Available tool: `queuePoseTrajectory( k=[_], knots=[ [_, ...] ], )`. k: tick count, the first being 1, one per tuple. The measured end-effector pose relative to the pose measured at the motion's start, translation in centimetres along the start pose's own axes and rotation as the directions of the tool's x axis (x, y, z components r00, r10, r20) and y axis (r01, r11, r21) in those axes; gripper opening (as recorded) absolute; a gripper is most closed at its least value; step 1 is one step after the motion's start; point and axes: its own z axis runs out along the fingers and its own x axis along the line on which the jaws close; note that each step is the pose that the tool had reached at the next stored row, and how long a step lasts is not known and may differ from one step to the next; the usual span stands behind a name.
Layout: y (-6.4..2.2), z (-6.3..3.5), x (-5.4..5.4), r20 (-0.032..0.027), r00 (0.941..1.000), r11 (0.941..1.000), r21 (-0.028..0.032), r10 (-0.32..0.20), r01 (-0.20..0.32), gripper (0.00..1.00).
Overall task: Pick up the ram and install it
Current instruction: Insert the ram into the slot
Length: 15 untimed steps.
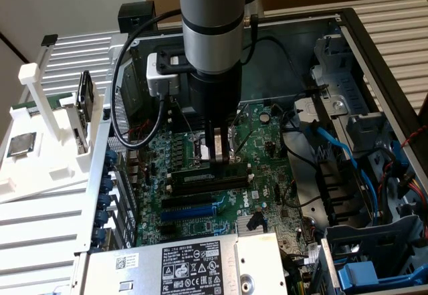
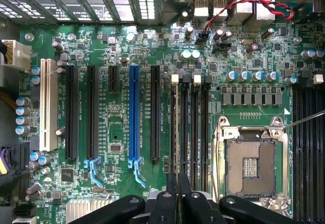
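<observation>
1. Firstly, at the exterior view's left, a black cable (image 1: 114, 101) loops from the wrist down beside the case wall (image 1: 97, 174). A sideways shift would likely snag it on that metal edge.
2. Centrally, the ram (image 1: 200, 176) appears to stand edge-up in the memory slot nearest the long black expansion slot (image 1: 200, 192). The gripper (image 1: 217, 153) hangs right over it, closed tight at the stick's top edge. Whether it pinches that edge or only bears on it cannot be told.
3. Pressing off-centre could seat one end alone and leave the stick tilted. A slight misalignment with the slot could bend the board or skid the gripper off.
4. A skid towards the open processor socket (image 2: 252, 165), just beside the memory slots, would endanger its exposed contacts.
5. Straight above, the way is free. Sideways it is tight, with the empty memory slots (image 2: 195, 132) close by.
6. At the exterior view's right, blue cables (image 1: 338, 149) and a drive cage (image 1: 364, 118) sit well apart from the gripper.
</observation>
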Motion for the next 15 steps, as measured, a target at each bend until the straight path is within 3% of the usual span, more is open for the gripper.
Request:
queuePoseTrajectory(
  k=[15],
  knots=[
    [0.05, 0.26, 0.00, 0.0000, 1.0000, 1.0000, 0.0000, 0.000, 0.000, 0.13]
  ],
)
